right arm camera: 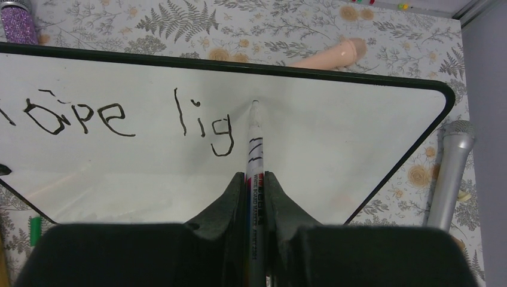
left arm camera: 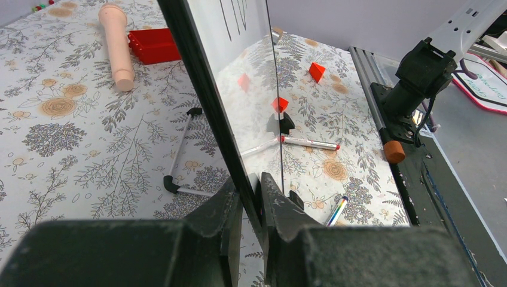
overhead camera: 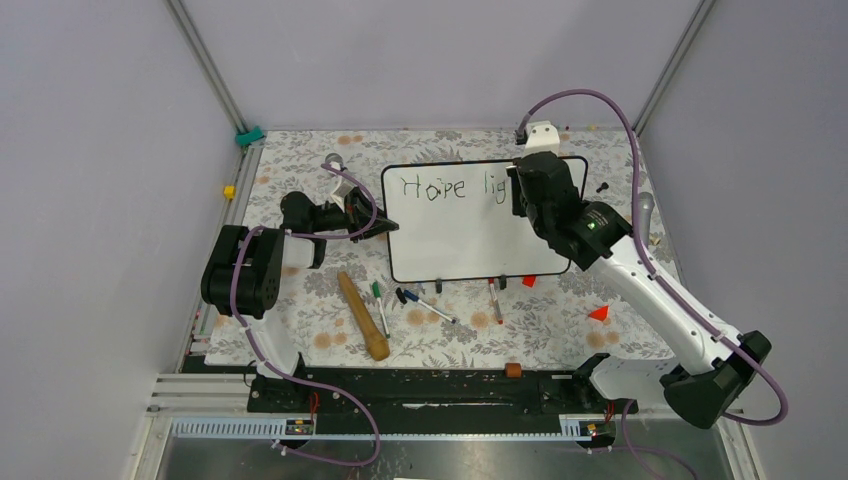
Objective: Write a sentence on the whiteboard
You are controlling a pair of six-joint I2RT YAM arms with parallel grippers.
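Right arm extended over whiteboard, right end effector pinching marker.

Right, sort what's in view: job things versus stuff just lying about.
Job: whiteboard, clamped at its edge by the left end effector; marker in the right end effector; sentence, so far "Hope lig".
Lying about: wooden stick, spare pens, red wedges, silver microphone, red brick.
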